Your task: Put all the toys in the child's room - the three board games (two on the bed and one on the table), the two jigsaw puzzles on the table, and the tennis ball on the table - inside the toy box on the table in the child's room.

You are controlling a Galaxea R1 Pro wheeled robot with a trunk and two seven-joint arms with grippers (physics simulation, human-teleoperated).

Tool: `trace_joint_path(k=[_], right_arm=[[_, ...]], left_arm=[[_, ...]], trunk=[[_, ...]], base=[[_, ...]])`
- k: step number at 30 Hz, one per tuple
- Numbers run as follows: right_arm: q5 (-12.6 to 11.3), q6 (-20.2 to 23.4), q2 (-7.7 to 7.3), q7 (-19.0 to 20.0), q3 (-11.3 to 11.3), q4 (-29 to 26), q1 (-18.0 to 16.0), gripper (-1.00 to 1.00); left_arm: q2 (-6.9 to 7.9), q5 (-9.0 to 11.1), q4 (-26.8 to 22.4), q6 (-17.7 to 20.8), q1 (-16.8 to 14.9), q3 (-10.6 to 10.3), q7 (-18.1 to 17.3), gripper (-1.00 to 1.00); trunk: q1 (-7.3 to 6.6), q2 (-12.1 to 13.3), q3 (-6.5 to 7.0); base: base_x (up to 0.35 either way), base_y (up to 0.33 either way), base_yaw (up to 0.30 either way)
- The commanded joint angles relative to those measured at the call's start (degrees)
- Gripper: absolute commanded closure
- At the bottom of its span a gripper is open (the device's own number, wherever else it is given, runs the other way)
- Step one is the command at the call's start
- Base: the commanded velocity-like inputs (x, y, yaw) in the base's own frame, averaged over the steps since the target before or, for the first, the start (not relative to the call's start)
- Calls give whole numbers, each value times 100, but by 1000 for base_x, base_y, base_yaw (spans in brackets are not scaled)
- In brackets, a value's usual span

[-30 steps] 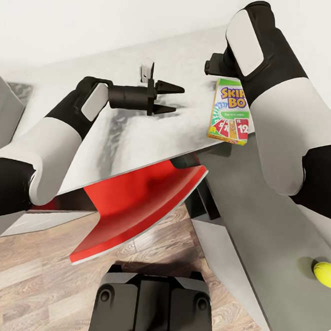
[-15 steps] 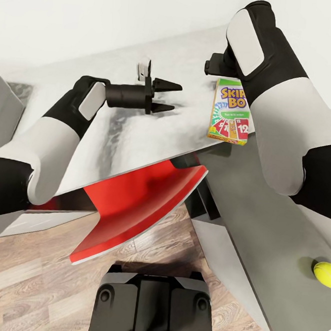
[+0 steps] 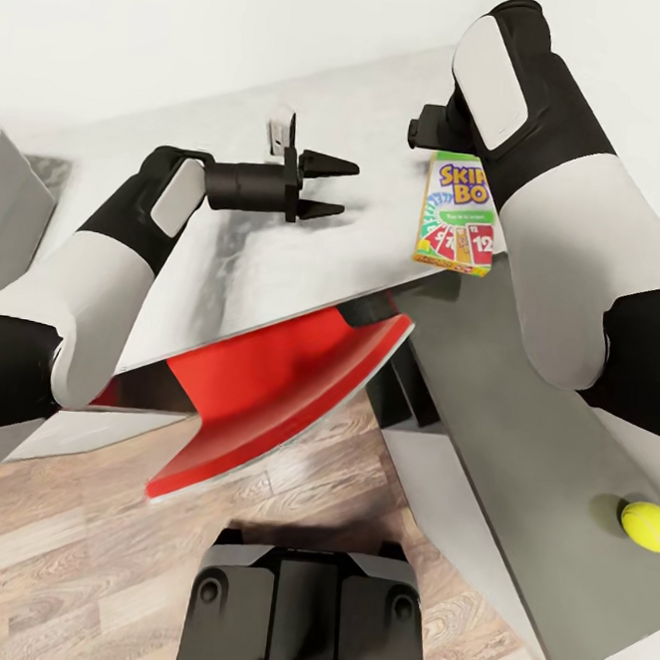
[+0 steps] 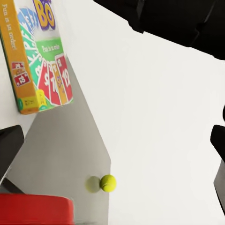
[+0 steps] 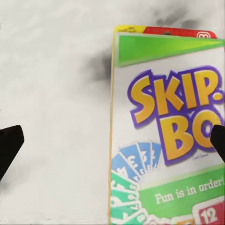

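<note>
The orange-green Skip-Bo board game (image 3: 458, 213) lies flat on the white table (image 3: 276, 265), near the corner where the top turns grey. My left gripper (image 3: 328, 185) hovers open over the table, a short way left of the box. Its wrist view looks across at the Skip-Bo box (image 4: 40, 61) and at the tennis ball (image 4: 108, 183). My right gripper (image 5: 112, 143) is open just above the Skip-Bo box (image 5: 164, 131), with one dark fingertip (image 5: 9, 145) off the box's side. The tennis ball (image 3: 646, 525) rests on the grey stretch of the table at the far right.
A red chair (image 3: 264, 394) is tucked under the table's front edge, above the wood floor (image 3: 69, 567). My right forearm (image 3: 550, 219) crosses over the table's right part. A grey sloping wall (image 3: 5, 212) is cut off at the left edge. My base (image 3: 306, 608) shows at the bottom.
The whole head view has shifted a little, so the camera moved. Relative to the table, both arms, the Skip-Bo box and the ball stay about where they were.
</note>
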Motion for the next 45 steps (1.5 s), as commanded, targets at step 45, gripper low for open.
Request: trace_joint_path(k=[45], right_arm=[[-50,-1,0,-5,11,-1,-5,-100]], left_arm=[[16,8,-20,21,-4,-10,-21,-100]], trunk=[[1,-9,332]], base=[[-46,15,0]])
